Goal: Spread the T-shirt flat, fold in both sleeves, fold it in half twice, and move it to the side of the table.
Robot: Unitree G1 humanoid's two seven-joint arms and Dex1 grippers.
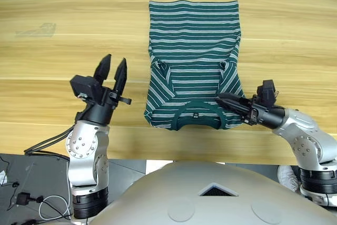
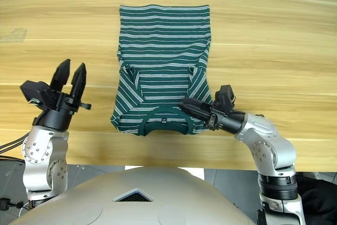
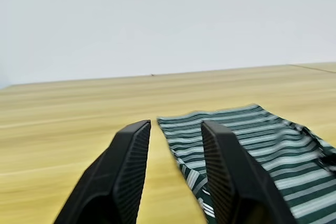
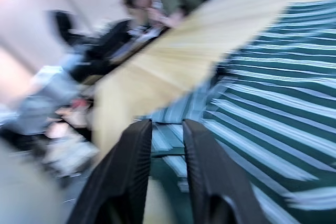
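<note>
Already the T-shirt [image 1: 192, 51] lies flat on the desk [image 1: 52, 3], sleeves folded in, collar nearest the robot, so the right end effector [image 1: 220, 99] moves above its near shoulder, grip not discernible, probably drawing away after folding the sleeve, while the left end effector [image 1: 115, 59] hovers open alongside.

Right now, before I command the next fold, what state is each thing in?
T-shirt: flat on the table, both sleeves folded in, not yet halved.
left gripper: jaws open, empty, left of the T-shirt.
right gripper: jaws slightly apart, tips above the T-shirt beside the collar.
</note>
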